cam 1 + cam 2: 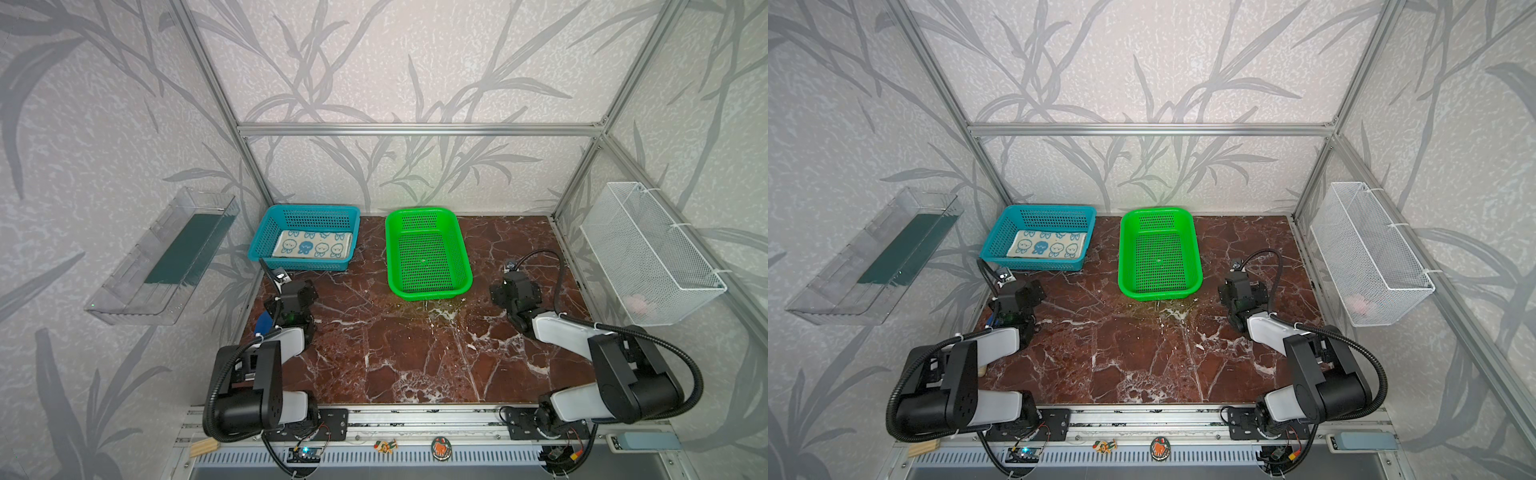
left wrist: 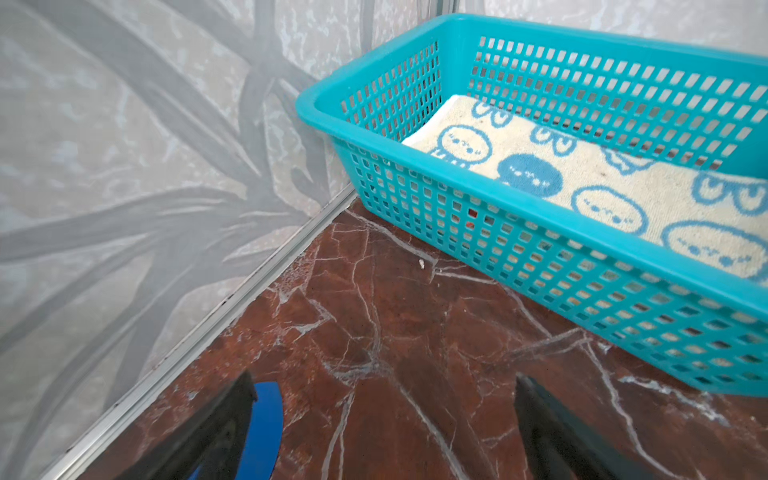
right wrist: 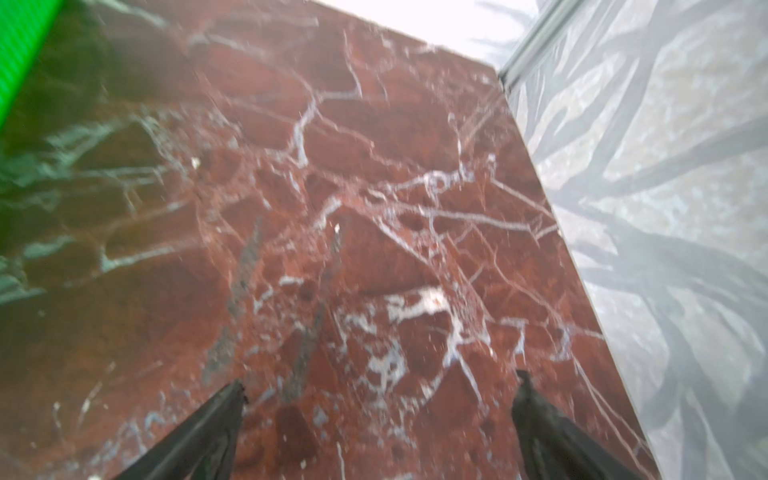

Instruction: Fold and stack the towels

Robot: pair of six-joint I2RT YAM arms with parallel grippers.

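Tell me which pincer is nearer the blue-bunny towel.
Left. The left pincer is just in front of the teal basket holding the towel; the right pincer is across the table, to the right of the green basket.

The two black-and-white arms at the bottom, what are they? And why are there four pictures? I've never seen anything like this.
They are two robot arms, the left arm and the right arm, mounted on a rail at the near edge of a marble-patterned table. Two pictures come from two cameras overhead and show the whole scene almost identically. The other two come from small cameras on each wrist, looking past the left hand and the right hand. Both hands are open and hold nothing. On the table stand a blue basket, with a cream towel printed with blue bunnies lying flat inside, and a green basket, which is empty.
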